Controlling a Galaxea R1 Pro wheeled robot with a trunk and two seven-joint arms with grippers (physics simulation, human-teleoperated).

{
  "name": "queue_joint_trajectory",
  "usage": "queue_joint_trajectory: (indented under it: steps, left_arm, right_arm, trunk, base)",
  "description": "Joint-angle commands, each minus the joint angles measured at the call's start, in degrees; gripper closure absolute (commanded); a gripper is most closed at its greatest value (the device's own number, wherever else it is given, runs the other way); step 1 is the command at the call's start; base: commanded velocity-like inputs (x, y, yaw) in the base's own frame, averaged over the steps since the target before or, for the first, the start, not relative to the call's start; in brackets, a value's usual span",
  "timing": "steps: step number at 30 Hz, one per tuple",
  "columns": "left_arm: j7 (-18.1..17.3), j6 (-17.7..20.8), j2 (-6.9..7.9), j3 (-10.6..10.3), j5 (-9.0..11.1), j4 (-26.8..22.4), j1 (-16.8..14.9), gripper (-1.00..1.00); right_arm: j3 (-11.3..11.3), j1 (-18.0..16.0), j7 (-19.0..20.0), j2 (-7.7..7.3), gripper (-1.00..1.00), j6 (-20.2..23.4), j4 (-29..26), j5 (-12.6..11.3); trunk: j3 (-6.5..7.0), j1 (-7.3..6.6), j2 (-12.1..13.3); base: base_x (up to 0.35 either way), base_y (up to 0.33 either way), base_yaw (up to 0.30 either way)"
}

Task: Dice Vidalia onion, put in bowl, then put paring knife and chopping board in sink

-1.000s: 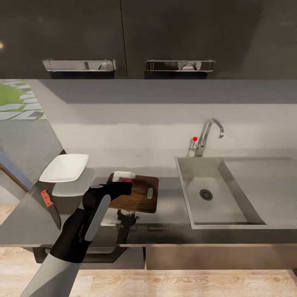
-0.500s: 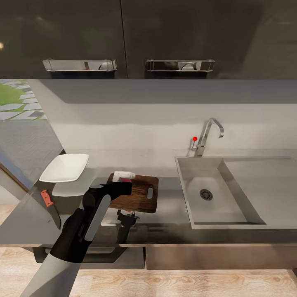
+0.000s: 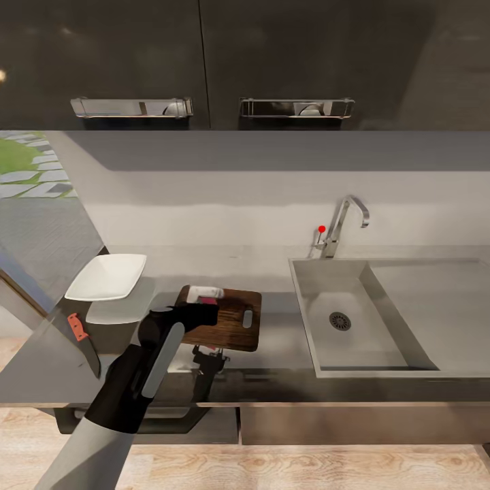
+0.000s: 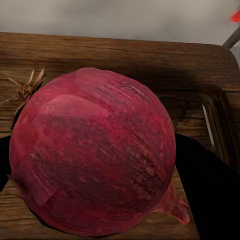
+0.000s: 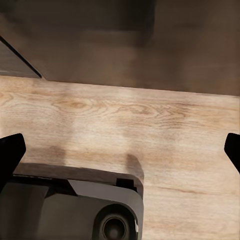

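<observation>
Countertop [image 3: 272,340] — one Vidalia onion [image 4: 92,150], seemingly gripped.

Chopping board [image 3: 228,320]: dk grained wood, matt. Worktop [image 3: 279,340]: glossy grey metal. Sink [image 3: 354,320]: brushed steel. Onion [image 4: 92,150]: papery red skin.

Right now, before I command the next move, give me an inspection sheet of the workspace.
Surface: glossy grey countertop, with reflections.
Job's things: pinkish-red Vidalia onion between the left gripper's fingers over the brown wooden chopping board; white square bowl left of the board; red-handled knife by the counter's left edge; steel sink holds nothing.
Clutter: nothing seen.
Grippers: left gripper shut on the onion; right gripper open, over wooden floor.
Cables: nothing seen.
Surroundings: dark wall cabinets, chrome tap.
</observation>
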Motion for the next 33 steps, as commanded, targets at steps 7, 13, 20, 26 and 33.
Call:
queue_joint_trajectory:
  steps: [7,13,20,26,33]
  left_arm:
    - [0.7,0.7,-1.33,0.4,0.6,-1.3,-0.1,1.0]
    - [0.8,4.0,-1.91,0.8,0.6,-2.1,-0.2,1.0]
    - [0.9,4.8,-2.17,2.0,0.6,-1.8,-0.2,1.0]
    - [0.9,4.8,-2.13,3.5,0.6,-1.3,-0.2,1.0]
    - [0.9,4.8,-1.94,4.0,0.5,-1.2,-0.2,1.0]
  right_arm:
    - [-0.5,0.0,0.4,0.06,-1.0,-0.1,-0.1,0.6]
    - [-0.5,0.0,0.4,0.06,-1.0,-0.1,-0.1,0.6]
    - [-0.4,0.0,0.4,0.06,-1.0,-0.1,-0.1,0.6]
    - [-0.4,0.0,0.4,0.06,-1.0,-0.1,-0.1,0.6]
    - [-0.4,0.0,0.4,0.06,-1.0,-0.1,-0.1,0.6]
  trunk:
    - [-0.09,0.03,-0.1]
    - [-0.09,0.03,-0.1]
    - [-0.09,0.03,-0.1]
    - [-0.09,0.03,-0.1]
    - [-0.09,0.03,-0.1]
  base:
    - [0.0,0.0,0.0]
    - [0.0,0.0,0.0]
    - [0.0,0.0,0.0]
    - [0.0,0.0,0.0]
    - [0.0,0.0,0.0]
